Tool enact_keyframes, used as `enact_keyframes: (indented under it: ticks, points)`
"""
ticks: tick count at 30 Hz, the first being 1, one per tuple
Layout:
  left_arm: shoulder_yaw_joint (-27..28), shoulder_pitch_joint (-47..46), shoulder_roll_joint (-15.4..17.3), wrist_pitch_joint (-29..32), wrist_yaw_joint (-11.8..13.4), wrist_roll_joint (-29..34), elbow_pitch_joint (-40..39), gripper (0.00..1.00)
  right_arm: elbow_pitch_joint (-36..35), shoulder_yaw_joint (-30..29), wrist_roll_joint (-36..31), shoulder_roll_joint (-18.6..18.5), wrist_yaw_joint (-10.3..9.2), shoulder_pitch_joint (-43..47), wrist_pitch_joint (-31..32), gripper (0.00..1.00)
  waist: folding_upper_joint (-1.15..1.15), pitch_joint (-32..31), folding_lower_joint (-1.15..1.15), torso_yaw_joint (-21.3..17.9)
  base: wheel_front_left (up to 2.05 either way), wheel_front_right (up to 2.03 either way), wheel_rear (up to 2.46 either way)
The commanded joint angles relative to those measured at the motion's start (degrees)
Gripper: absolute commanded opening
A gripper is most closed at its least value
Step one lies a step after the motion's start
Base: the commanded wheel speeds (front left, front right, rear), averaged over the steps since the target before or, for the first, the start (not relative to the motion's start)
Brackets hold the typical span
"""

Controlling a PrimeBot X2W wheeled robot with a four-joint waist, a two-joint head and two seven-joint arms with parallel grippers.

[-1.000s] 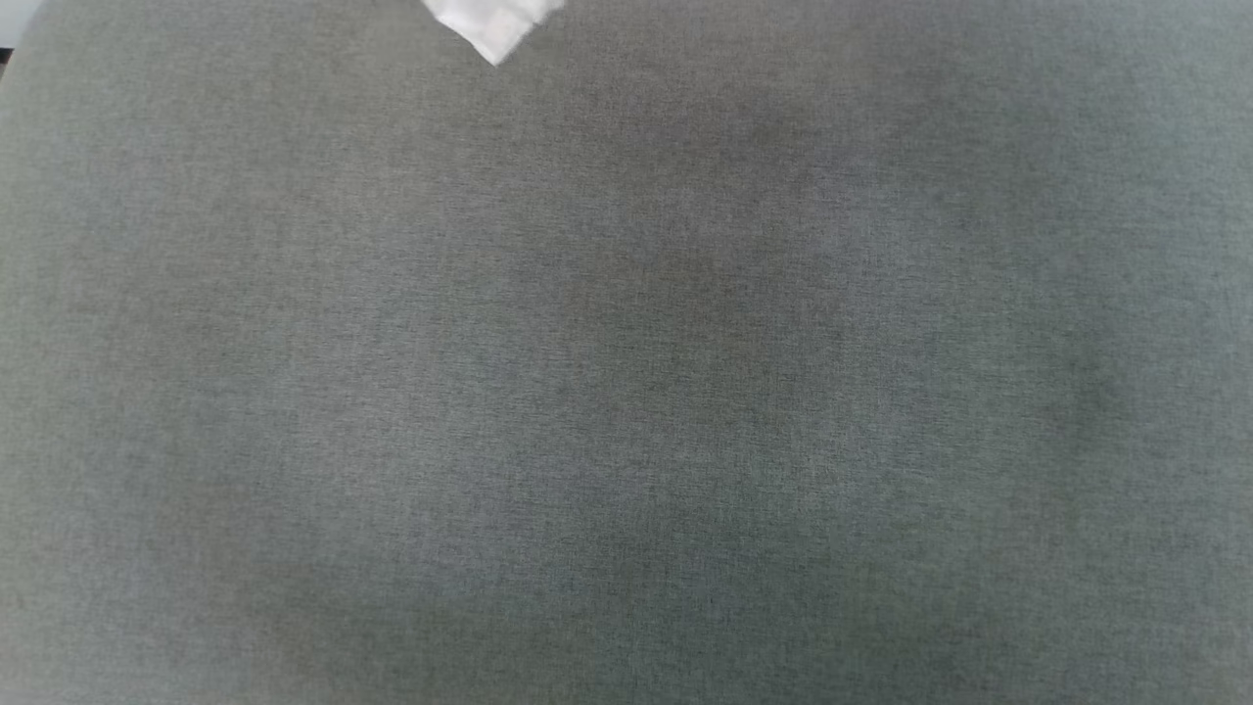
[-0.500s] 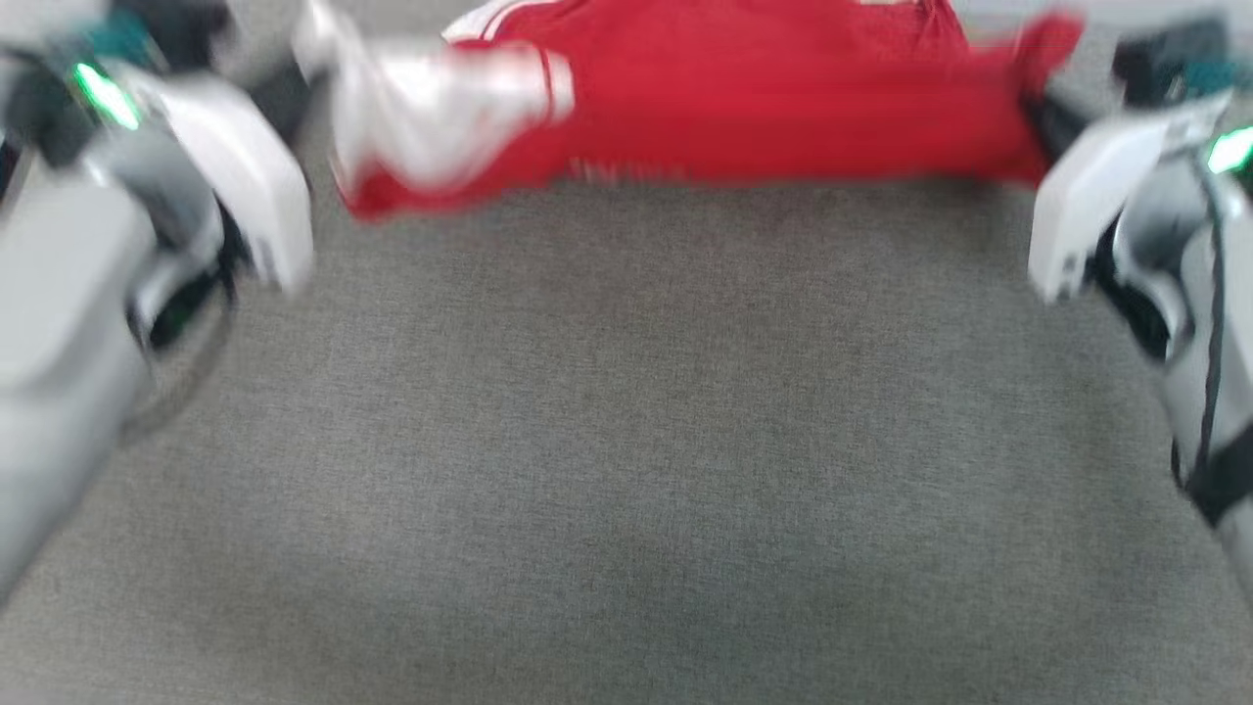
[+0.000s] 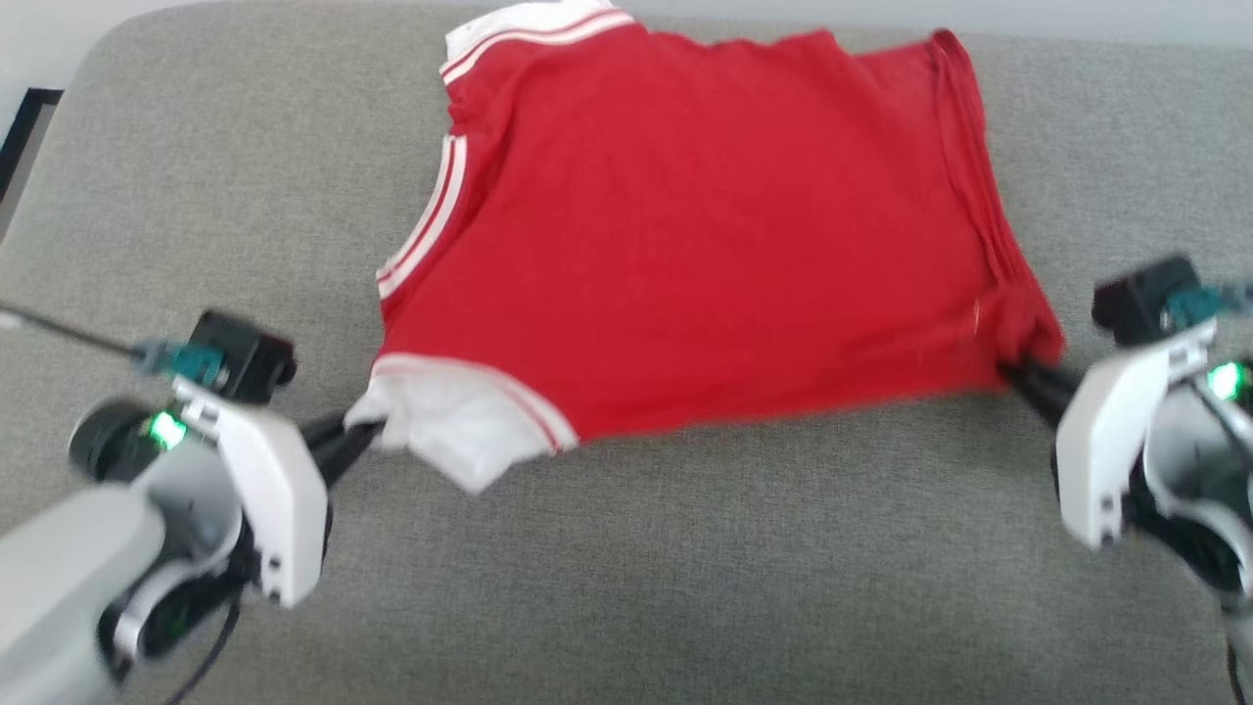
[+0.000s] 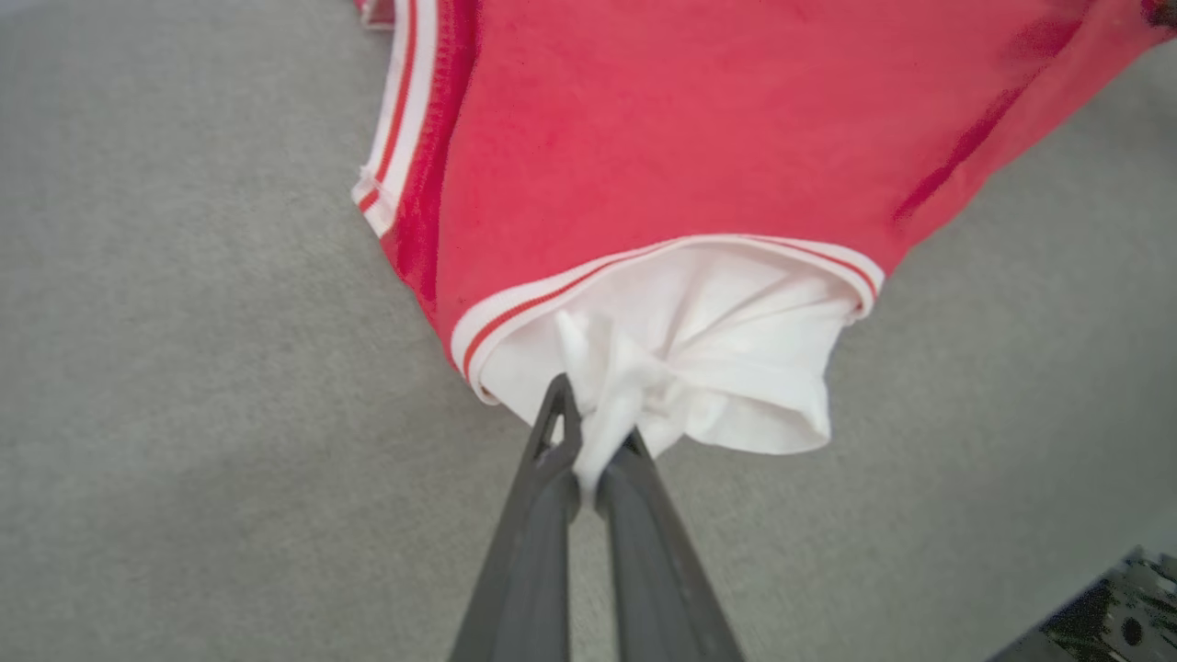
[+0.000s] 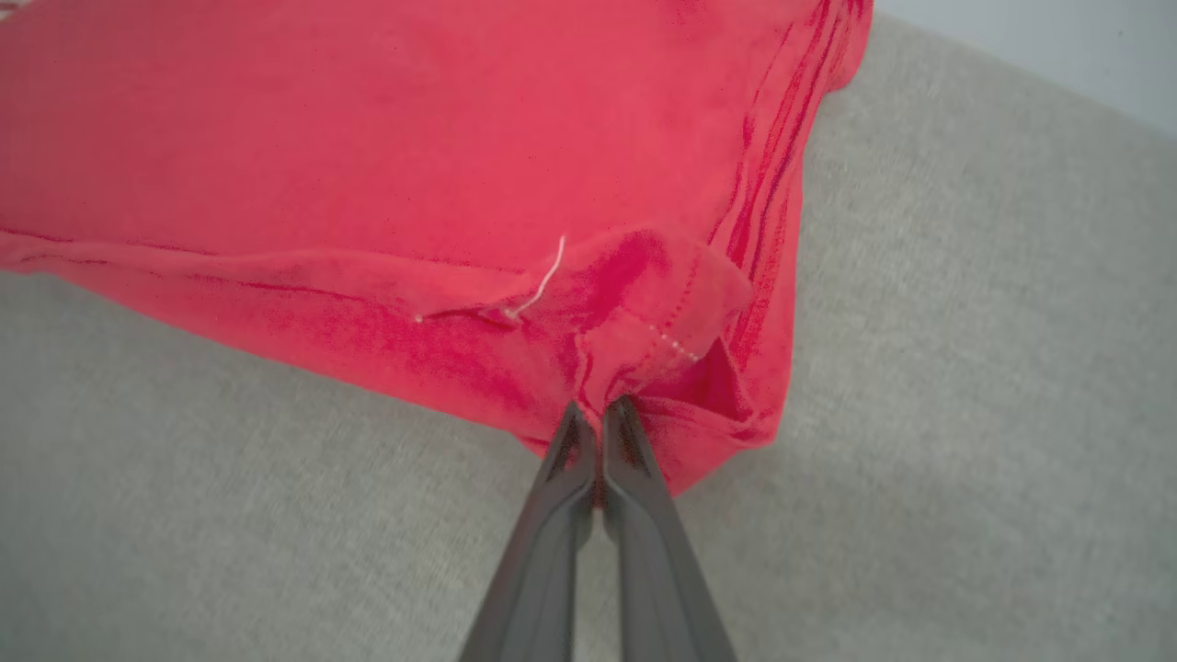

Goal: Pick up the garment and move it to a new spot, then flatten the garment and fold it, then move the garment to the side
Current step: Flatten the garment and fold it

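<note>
The garment (image 3: 705, 245) is a red shirt with white sleeves and red-and-white striped trim, spread over the grey cushion with its plain side up. My left gripper (image 3: 367, 431) is shut on the bunched white sleeve (image 4: 680, 359) at the near left corner. My right gripper (image 3: 1013, 370) is shut on the red hem corner (image 5: 634, 322) at the near right. The cloth runs taut between the two grips. The left gripper (image 4: 593, 441) pinches white fabric between its fingers; the right gripper (image 5: 598, 418) pinches a folded red seam.
The grey fabric cushion (image 3: 685, 587) bears the garment, with a rounded far-left corner (image 3: 117, 59) and a pale wall beyond its far edge. A dark object (image 3: 24, 127) sits past the left edge.
Both arms have come down, so the whole garment has come into the picture. The garment now lies spread and nearer, where half a second ago it hung blurred at the top.
</note>
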Motion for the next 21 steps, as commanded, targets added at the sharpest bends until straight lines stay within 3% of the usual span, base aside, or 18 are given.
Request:
enact_keyframes:
  ticks: [1, 5, 11, 16, 21]
  points:
    - [-0.01, 1.55, 1.31, 0.34, 1.58, -1.27, -1.82, 0.0, -2.04, -0.43, 0.61, -0.33, -0.03, 2.37, 1.57, 0.0, 0.0, 0.01, 0.0, -0.1, 0.0, 0.0, 0.0]
    - [-0.74, 6.34, 5.53, 1.54, 6.68, -3.39, -9.33, 0.0, -9.94, -2.77, 1.68, -2.01, -0.04, 9.63, 7.73, 0.0, 0.0, 0.08, 0.0, -0.47, 0.0, 0.0, 0.0]
    - [-2.36, 13.1, 9.64, 2.04, 12.51, -6.9, -17.26, 0.0, -18.83, -7.66, 3.77, -1.27, -0.03, 20.42, 14.83, 0.0, 0.0, 0.44, 0.0, -0.81, 0.0, 0.0, 0.0]
    - [-3.41, 16.24, 11.12, 1.53, 14.21, -7.86, -20.01, 0.0, -24.47, -11.55, 3.54, 1.6, -0.03, 26.46, 17.81, 0.0, 0.0, 1.05, 0.0, -1.0, 0.0, 0.0, 0.0]
    - [-1.3, 13.01, 12.91, 0.53, 14.78, -5.87, -21.17, 0.0, -29.15, -14.6, 1.65, 4.28, -0.03, 26.96, 17.88, 0.0, 0.0, 1.93, 0.0, -1.2, 0.0, 0.0, 0.0]
